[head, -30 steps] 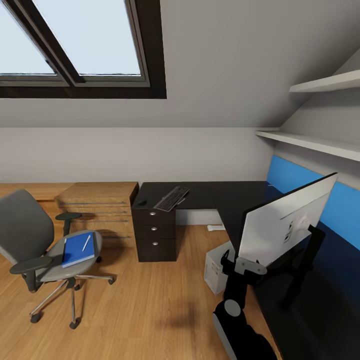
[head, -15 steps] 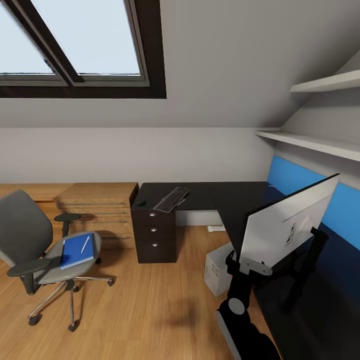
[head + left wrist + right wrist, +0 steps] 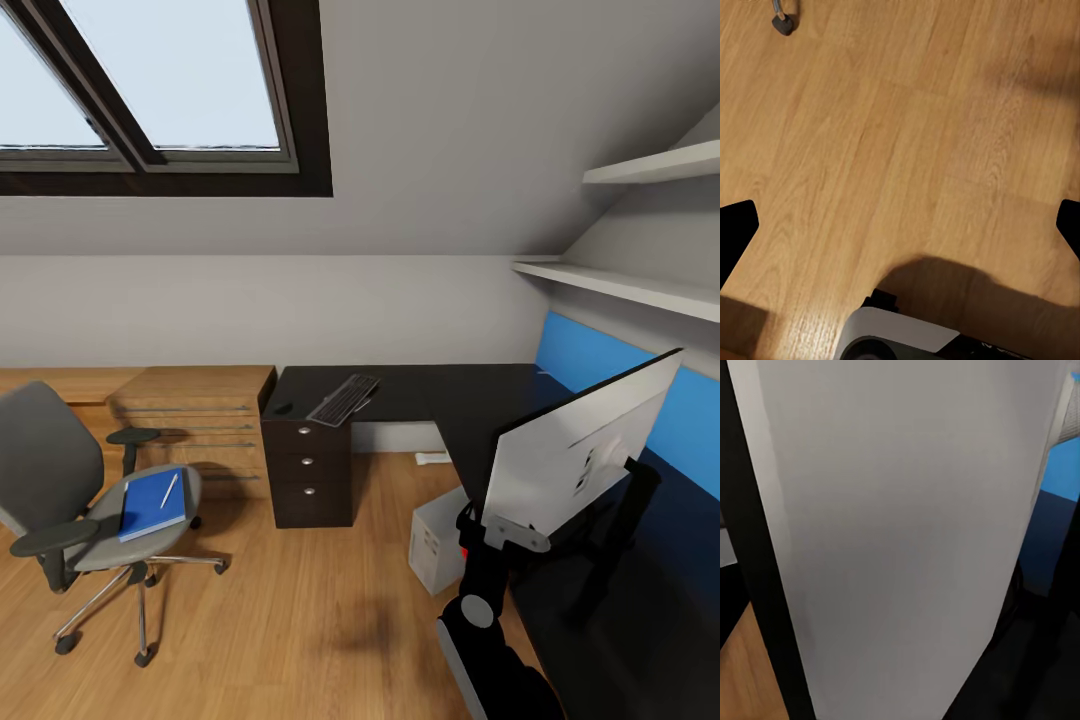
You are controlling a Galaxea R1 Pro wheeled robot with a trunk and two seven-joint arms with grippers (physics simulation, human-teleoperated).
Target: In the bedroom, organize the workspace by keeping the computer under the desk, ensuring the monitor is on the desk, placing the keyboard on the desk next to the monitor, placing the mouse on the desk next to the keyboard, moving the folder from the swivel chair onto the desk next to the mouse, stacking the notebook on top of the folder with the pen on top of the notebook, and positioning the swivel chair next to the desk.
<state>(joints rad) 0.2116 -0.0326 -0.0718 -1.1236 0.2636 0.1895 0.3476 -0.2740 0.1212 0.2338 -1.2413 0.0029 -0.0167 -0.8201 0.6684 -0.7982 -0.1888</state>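
In the lower right of the head view the right arm (image 3: 480,620) is rising from the bottom edge, elbow low and forearm pointing up, with the right gripper (image 3: 478,530) pressing at the lower left corner of the monitor (image 3: 575,450). The gripper looks wide open at that corner, its jaws not clamped on the edge. The monitor is tilting over the right wing of the black counter (image 3: 440,395), white back facing the camera, its black stand (image 3: 625,505) reaching down toward the counter top. The right wrist view is showing the monitor's white back (image 3: 900,532) up close.

The keyboard (image 3: 343,397) is lying on the counter's far left end above the three drawers (image 3: 310,462), with the mouse (image 3: 284,407) just beside it. The computer (image 3: 436,537) is sitting on the floor (image 3: 300,620) beside the counter's edge. At the lower left the swivel chair (image 3: 80,500) is standing well apart from the counter, carrying the blue folder (image 3: 153,502) with the pen (image 3: 170,489) on top.

The left wrist view is looking down at bare floor; the two dark fingertips (image 3: 736,232) at its side edges are standing wide apart.
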